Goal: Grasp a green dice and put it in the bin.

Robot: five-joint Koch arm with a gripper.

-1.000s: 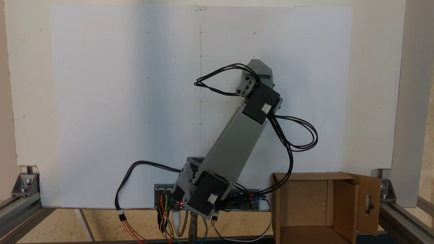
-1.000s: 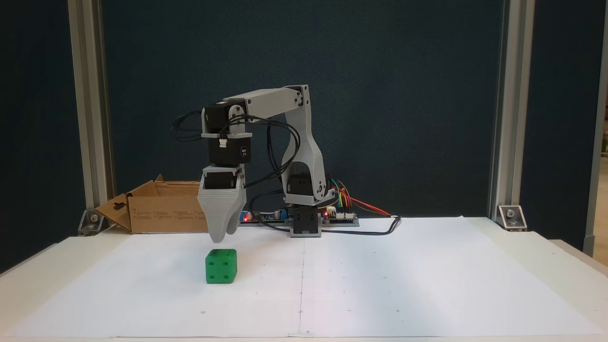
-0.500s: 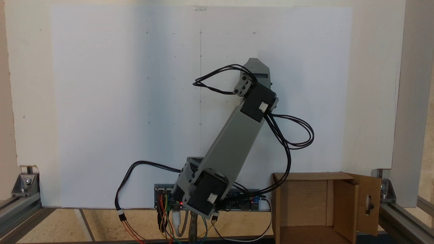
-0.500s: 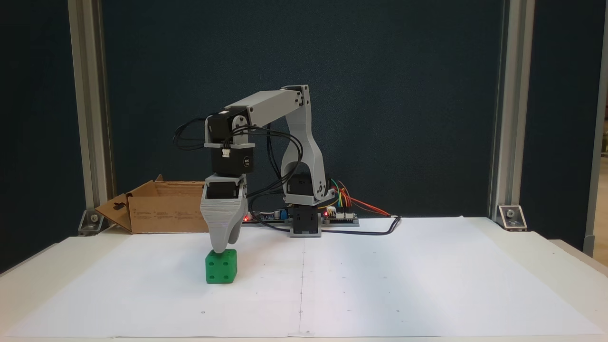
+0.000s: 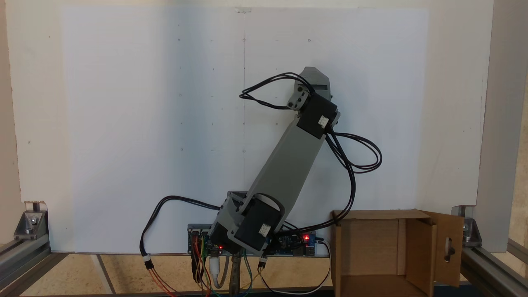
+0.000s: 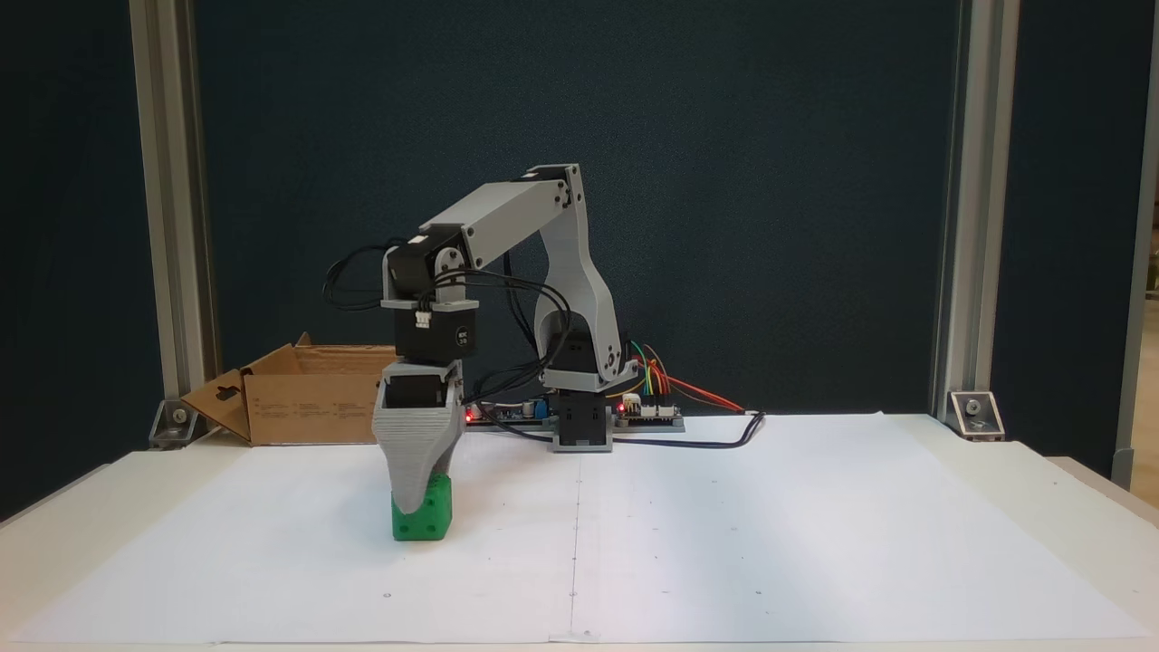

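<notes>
The green dice (image 6: 426, 525) sits on the white paper, left of centre in a fixed view. My gripper (image 6: 416, 501) points straight down and has come down over it. The grey front jaw covers the dice's upper left part and the other jaw stands behind it, so the gap between them is hidden. Seen from above in the other fixed view, the arm's wrist (image 5: 314, 82) covers the dice. The brown cardboard bin (image 6: 308, 403) stands behind, beside the arm's base, with its keyhole flap folded out (image 5: 449, 247).
A control board with coloured wires (image 6: 647, 409) lies beside the arm's base (image 6: 579, 426). Black cables loop out from the wrist (image 5: 363, 161). Aluminium frame posts (image 6: 960, 208) stand at the table's sides. White paper (image 6: 770, 525) spreads wide to the right.
The gripper has dropped from just above the dice down onto it, and its front jaw now overlaps the dice's top. The dice has stayed in place.
</notes>
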